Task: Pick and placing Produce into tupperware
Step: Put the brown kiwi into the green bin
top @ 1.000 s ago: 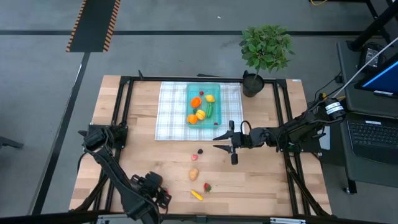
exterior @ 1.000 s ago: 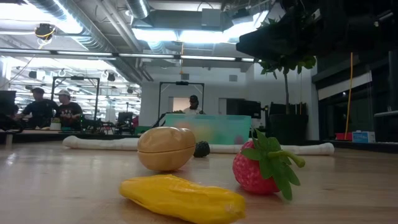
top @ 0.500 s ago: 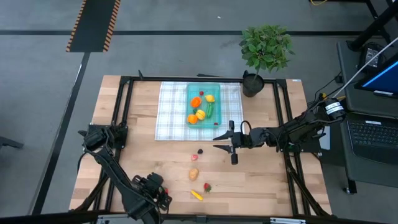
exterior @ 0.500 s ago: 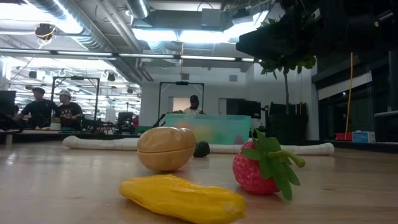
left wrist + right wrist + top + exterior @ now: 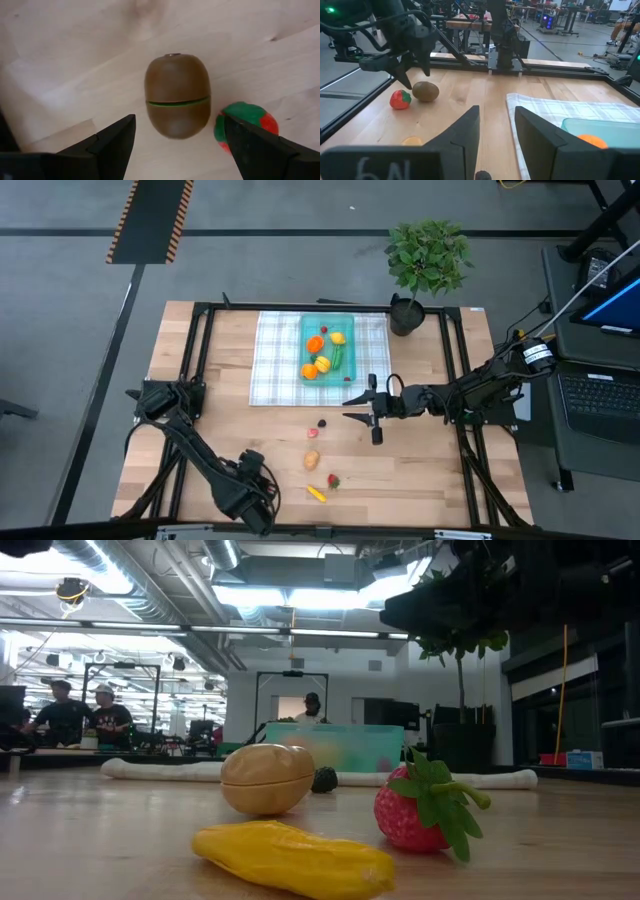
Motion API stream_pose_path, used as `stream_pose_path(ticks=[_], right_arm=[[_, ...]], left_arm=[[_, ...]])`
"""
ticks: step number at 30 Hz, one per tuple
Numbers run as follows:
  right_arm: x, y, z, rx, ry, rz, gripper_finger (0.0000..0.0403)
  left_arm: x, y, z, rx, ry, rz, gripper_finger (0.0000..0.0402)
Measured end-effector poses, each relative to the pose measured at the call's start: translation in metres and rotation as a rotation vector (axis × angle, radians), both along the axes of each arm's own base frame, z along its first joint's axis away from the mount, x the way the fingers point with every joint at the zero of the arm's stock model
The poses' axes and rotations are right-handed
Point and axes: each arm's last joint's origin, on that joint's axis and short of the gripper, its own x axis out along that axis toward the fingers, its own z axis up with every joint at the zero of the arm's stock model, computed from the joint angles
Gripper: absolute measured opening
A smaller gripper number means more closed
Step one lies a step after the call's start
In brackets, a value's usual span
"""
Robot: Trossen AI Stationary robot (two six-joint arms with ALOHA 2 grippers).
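A brown kiwi (image 5: 177, 102) lies on the bare wood near the table's front left, with a red strawberry (image 5: 245, 125) close beside it. My left gripper (image 5: 179, 120) hangs open above the kiwi, pointing down, one finger on each side and touching nothing. In the high view this gripper (image 5: 257, 478) hides both pieces. My right gripper (image 5: 350, 408) stands level at mid-table, open with nothing between its fingers. The teal tupperware (image 5: 345, 330) on the checked cloth (image 5: 275, 360) holds oranges, a lemon and a cucumber.
Loose on the wood between the arms are a dark berry (image 5: 322, 421), a tan potato (image 5: 312, 460), a second strawberry (image 5: 333, 480) and a yellow piece (image 5: 316, 494). A potted plant (image 5: 428, 260) stands at the far right. A black frame (image 5: 200, 340) rims the table.
My left gripper has sunk toward the kiwi and shifted a little toward the table's right edge, staying open. My right gripper and the produce have kept still.
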Motion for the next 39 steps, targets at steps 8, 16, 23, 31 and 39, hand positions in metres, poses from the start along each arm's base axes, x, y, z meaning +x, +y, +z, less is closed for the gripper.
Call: stream_pose_path(ticks=[8,16,23,31,39], right_arm=[[0.0,0.0,-0.001,-0.002,0.009,0.0,0.0127],[0.0,0.0,-0.003,-0.007,0.026,0.0,0.0127],[-0.001,0.0,-0.005,-0.014,0.055,0.0,0.0127],[-0.001,0.0,-0.006,-0.014,0.057,0.0,0.0127],[-0.001,0.0,-0.007,-0.015,0.07,0.0,0.0127]], left_arm=[[0.0,0.002,-0.018,-0.025,-0.025,0.005,0.0292],[0.002,0.014,-0.027,0.002,0.0,0.033,0.0292],[0.005,0.015,-0.027,-0.011,-0.014,0.039,0.0292],[0.009,0.014,-0.03,0.011,-0.062,0.036,0.0292],[0.008,0.02,-0.042,0.019,-0.038,0.046,0.0291]])
